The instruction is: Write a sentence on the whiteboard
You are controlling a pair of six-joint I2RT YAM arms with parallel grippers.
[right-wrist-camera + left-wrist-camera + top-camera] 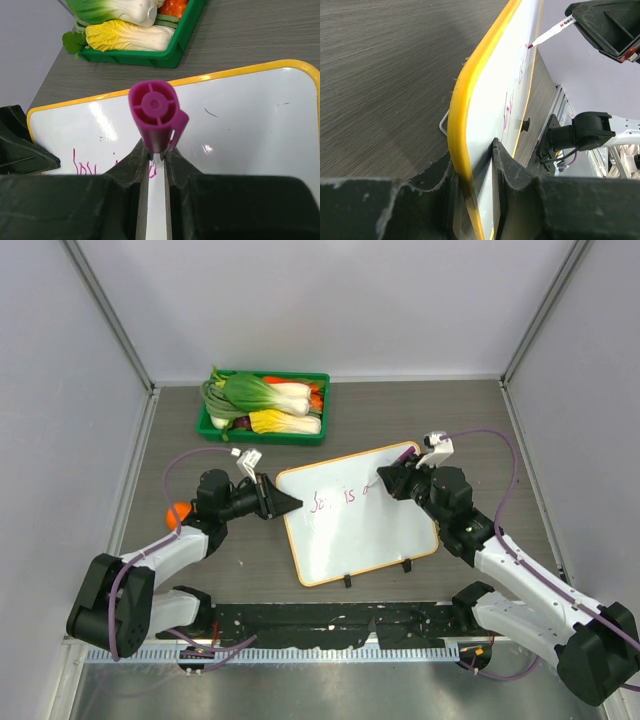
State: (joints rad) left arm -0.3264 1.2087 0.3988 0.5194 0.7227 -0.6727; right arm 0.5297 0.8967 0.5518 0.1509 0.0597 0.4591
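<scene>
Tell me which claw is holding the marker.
The right claw, shut on the purple-ended marker; the left claw instead clamps the whiteboard by its yellow rim.

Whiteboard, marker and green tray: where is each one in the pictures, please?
whiteboard (370, 530), top view, blank lower part of its white face.
marker (154, 107), right wrist view, purple end cap.
green tray (145, 59), right wrist view, its near wall.

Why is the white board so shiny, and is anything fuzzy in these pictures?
Right wrist view: light bounces off the glossy whiteboard in bright white patches on either side of the marker. Left wrist view: the board's near rim and the dark left gripper sit very close to the lens and look a bit soft. Top external view: the light is even and the shadows are faint.
</scene>
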